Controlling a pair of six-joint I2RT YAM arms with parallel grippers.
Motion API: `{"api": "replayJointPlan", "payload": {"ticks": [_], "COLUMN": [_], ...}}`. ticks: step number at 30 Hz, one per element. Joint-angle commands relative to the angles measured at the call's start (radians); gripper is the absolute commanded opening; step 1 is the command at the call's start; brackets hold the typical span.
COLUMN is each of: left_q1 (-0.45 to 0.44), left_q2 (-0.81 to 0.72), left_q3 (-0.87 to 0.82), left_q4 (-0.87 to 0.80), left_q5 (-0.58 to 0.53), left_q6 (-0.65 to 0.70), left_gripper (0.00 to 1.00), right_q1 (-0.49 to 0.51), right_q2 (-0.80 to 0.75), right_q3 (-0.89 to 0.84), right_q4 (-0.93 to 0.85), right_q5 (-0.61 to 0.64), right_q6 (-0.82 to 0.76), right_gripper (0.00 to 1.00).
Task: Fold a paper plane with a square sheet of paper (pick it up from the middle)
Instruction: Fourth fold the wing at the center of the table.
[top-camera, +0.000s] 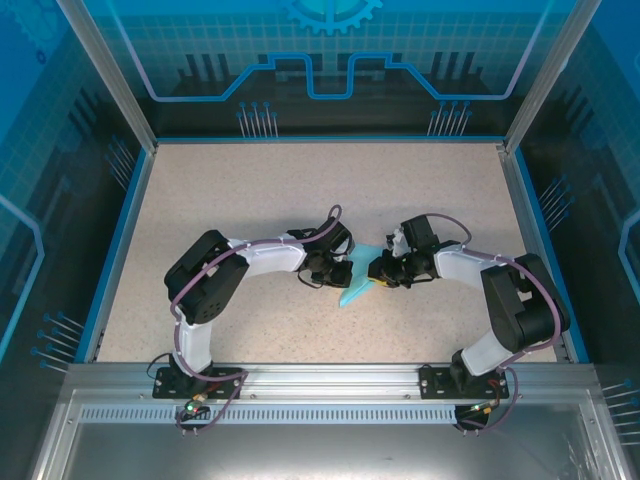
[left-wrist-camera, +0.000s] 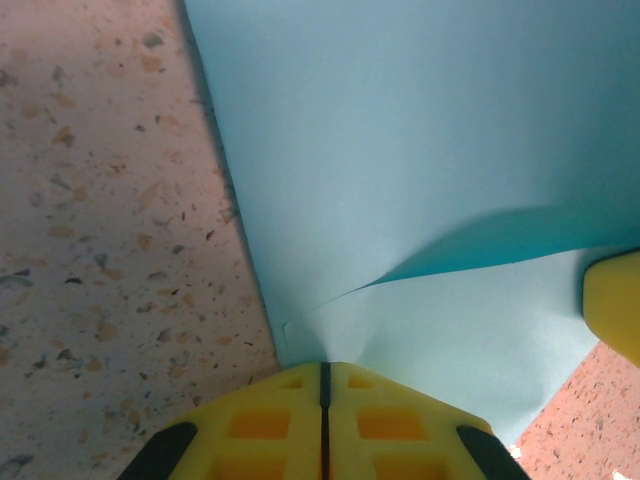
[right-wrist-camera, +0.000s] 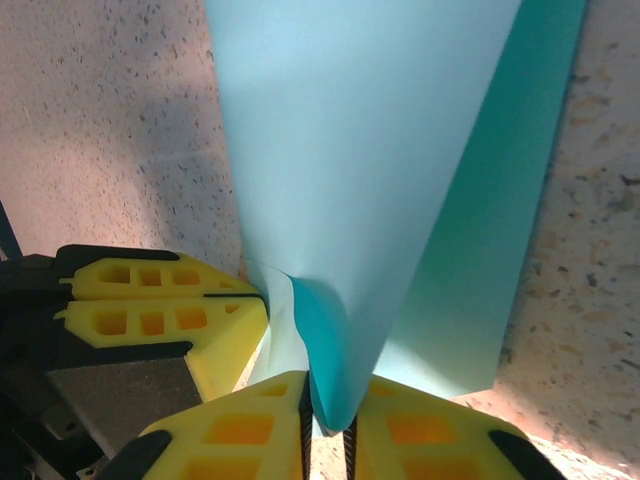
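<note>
Nearest, in the right wrist view: the yellow jaws of the right gripper (right-wrist-camera: 325, 435), partly open around a folded edge of the light-blue sheet of paper (right-wrist-camera: 340, 150), which passes up between them. The sheet rises from the jaws as a broad pale panel. A darker, shaded layer shows behind it on the right, and a small curl sits at the jaws themselves.

At left in the same view is the left gripper (right-wrist-camera: 262, 300). Its jaws are pressed together, with their tips meeting the sheet's pale edge.

Left wrist view: the left gripper (left-wrist-camera: 323, 372) appears as two yellow blocks with only a thin dark seam between them. A corner of the sheet (left-wrist-camera: 400, 150) runs into that seam. A raised fold crosses the paper from the corner toward the right, casting a deeper blue shadow. A yellow fingertip (left-wrist-camera: 614, 305) of the right gripper touches the sheet at the right edge.

Overhead view: the sheet (top-camera: 360, 288) lies near the middle of the speckled beige counter (top-camera: 250, 200). It sits between the left gripper (top-camera: 341, 273) and the right gripper (top-camera: 381, 270), and narrows to a point toward the near left. Both arms bend inward, crowding the paper and covering parts of its sides. Purple cables (top-camera: 190, 295) loop along the arms. A metal rail (top-camera: 330, 378) runs along the near edge, and blue-lit panels (top-camera: 330, 60) enclose the far side.
</note>
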Motion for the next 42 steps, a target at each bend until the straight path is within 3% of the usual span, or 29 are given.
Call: {"api": "replayJointPlan", "payload": {"ticks": [1, 18, 24, 26, 32, 42], "left_q1": [0.003, 0.004, 0.005, 0.006, 0.007, 0.009], "left_q2": [0.062, 0.058, 0.063, 0.065, 0.067, 0.065], "left_q3": [-0.012, -0.01, -0.005, -0.004, 0.001, 0.0], "left_q4": [-0.034, -0.033, -0.032, -0.031, -0.032, -0.035], "left_q5": [-0.015, -0.011, -0.009, -0.008, -0.005, -0.002], "left_q6": [0.02, 0.02, 0.021, 0.019, 0.02, 0.025], "left_gripper": [0.08, 0.08, 0.08, 0.08, 0.08, 0.08], "right_q1": [0.004, 0.057, 0.06, 0.065, 0.106, 0.139], "right_q2": [-0.012, 0.029, -0.012, -0.018, 0.0, 0.026], "right_q3": [0.013, 0.105, 0.05, 0.027, 0.003, 0.021], "right_q4": [-0.02, -0.121, -0.078, -0.039, 0.011, -0.088], "right_q5": [-0.01, 0.077, 0.055, 0.034, 0.046, 0.169], "right_q6": [-0.008, -0.044, -0.014, 0.012, 0.054, 0.015], "right_gripper": [0.14, 0.09, 0.27, 0.28, 0.27, 0.15]}}
